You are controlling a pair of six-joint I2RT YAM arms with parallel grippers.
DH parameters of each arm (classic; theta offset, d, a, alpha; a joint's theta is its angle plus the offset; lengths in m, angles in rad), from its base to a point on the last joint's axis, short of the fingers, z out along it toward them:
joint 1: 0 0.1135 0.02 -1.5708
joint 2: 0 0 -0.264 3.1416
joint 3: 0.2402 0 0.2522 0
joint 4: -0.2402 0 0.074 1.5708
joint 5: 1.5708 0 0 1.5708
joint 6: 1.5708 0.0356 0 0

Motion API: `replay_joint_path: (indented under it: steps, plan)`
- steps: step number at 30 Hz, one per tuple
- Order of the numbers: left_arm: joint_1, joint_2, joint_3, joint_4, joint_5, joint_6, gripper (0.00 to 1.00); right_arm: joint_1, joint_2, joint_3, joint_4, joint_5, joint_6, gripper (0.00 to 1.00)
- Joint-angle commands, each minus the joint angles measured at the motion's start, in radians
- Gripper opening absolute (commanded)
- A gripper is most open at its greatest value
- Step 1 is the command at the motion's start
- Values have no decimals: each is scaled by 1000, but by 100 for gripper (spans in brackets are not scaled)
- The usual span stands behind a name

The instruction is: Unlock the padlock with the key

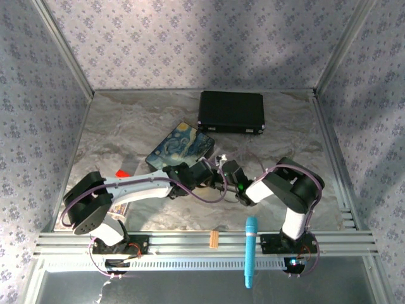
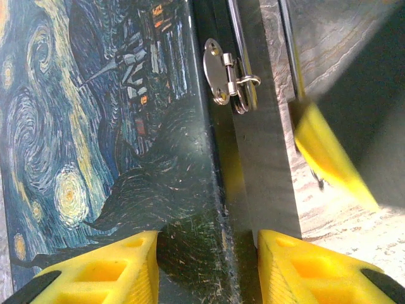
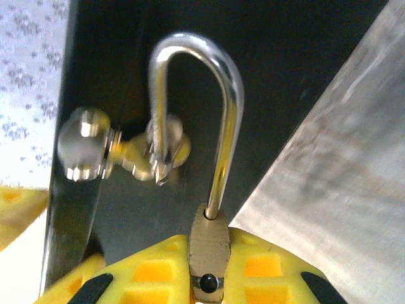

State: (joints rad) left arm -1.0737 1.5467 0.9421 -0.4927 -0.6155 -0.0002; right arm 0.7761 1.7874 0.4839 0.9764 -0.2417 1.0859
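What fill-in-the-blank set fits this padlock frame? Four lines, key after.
1. The padlock is clamped between the pads of the ____ arm's tool.
2. Its shackle is ____, with one end free of the brass body.
3. The closed case at the table's far edge is ____.
4. The stick lying across the front rail is ____.
Missing words: right; open; black; blue.

Box (image 1: 179, 149) at the middle of the table (image 1: 126, 133), case (image 1: 231, 113) behind it by the far edge, padlock (image 3: 210, 237) just right of the box — in the right gripper (image 3: 209, 253).
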Motion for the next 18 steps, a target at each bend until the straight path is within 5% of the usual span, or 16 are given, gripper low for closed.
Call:
replay_joint_path:
  steps: [1, 9, 14, 18]
  plan:
    - [-22, 41, -60, -143, 146, 2, 40, -38, 3, 52, 70, -17, 3, 1]
    - [-22, 51, -56, -153, 44, -33, 44, -65, 32, 37, 25, -152, 14, 1]
    - [4, 73, -20, -179, -95, -77, 62, -88, -30, 28, -230, -227, -54, 1]
    - [17, 46, -5, -177, -117, -107, 87, -116, -74, 77, -568, -275, -162, 1]
